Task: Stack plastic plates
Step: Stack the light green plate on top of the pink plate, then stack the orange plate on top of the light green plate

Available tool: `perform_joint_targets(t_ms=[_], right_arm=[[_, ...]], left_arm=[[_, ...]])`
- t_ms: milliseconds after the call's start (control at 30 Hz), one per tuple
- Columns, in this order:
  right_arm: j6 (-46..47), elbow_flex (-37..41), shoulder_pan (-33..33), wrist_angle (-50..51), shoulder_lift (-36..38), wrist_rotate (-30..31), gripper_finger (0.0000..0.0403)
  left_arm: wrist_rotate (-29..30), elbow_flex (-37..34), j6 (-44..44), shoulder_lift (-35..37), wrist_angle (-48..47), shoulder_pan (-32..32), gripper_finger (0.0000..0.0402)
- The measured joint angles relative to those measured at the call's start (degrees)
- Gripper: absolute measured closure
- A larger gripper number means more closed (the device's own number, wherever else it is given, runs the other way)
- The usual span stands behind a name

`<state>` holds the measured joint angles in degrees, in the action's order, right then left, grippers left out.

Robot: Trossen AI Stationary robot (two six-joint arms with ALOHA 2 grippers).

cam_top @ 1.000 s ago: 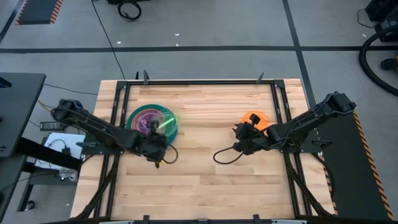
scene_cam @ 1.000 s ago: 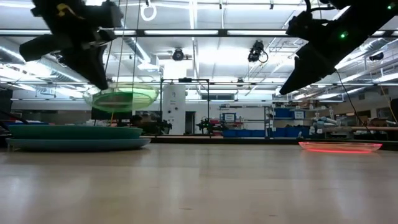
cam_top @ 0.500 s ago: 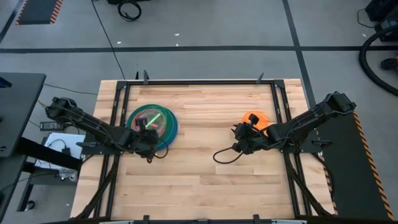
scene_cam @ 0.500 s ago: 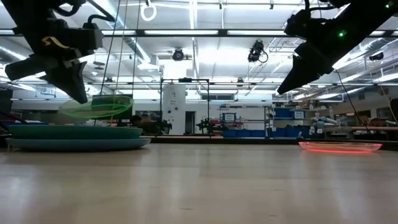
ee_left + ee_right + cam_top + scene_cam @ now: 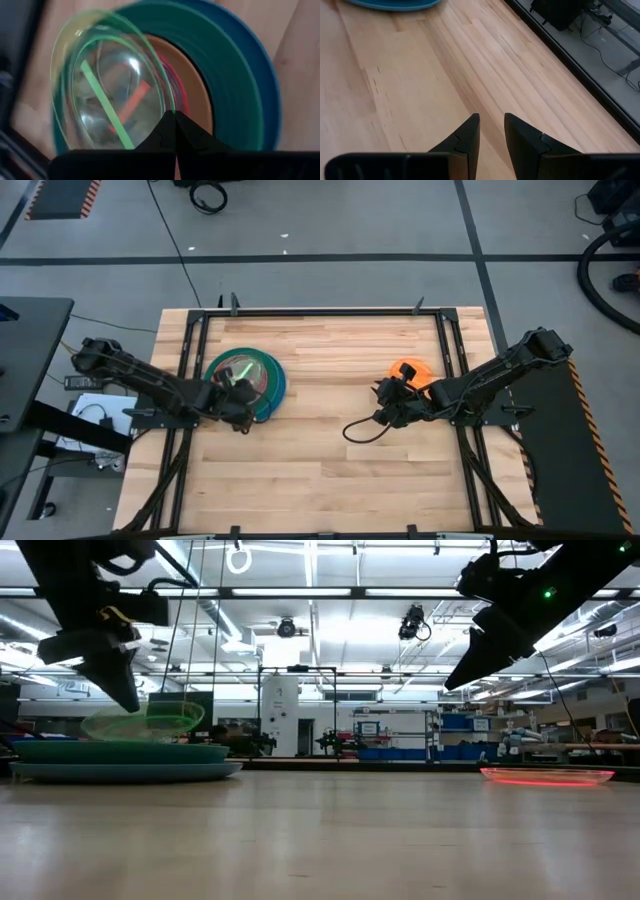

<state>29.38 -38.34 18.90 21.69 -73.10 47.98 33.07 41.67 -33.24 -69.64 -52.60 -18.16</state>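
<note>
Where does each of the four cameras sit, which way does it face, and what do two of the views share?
High view: above the table, looking straight down; both arms show, left gripper at the plate stack, right gripper near the orange plate.
Low view: at table-top height, looking level into the room; both arms hang in from above.
Left wrist view: on the left arm, facing the lime plate pinched by its fingers.
Right wrist view: on the right arm, facing bare table; fingers apart.
High and low views share the orange plate.

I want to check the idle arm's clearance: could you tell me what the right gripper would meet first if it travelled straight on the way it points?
Probably the bare wooden table: the right gripper angles down at it, open and empty. The blue plate lies farther off, to one side.
</note>
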Motion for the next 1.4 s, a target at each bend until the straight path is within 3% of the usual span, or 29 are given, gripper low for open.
perform_joint_targets(t_ms=[133,333,667,833,1200,1400], right_arm=[[-0.02,0.01,0.02,-0.01,0.0,-0.12,0.0302],[-0.65,0.02,0.02,-0.28,0.0,-0.28,0.0302],[-1.06,0.02,0.02,-0.69,0.0,-1.28,0.0302],[-1.06,0.01,0.02,-0.69,0.0,-1.3,0.0302],[-0.22,0.0,-0.56,3.29,0.0,-3.78,0.0302],[0.4,0.0,-3.85,7.56,0.0,-9.85,0.0302]], left_arm=[[-4.9,0.0,-3.93,-1.27,0.54,2.21,0.0401],[-5.89,0.02,-5.11,-5.22,2.87,4.21,0.0395],[-6.19,2.5,-4.58,-6.32,0.52,4.91,0.0255],[-6.31,5.96,-4.5,-6.32,0.0,4.57,0.0233],[-8.35,5.76,4.72,-6.49,19.4,-0.53,0.023],[-8.37,5.75,14.58,-6.49,31.71,-1.46,0.023]])
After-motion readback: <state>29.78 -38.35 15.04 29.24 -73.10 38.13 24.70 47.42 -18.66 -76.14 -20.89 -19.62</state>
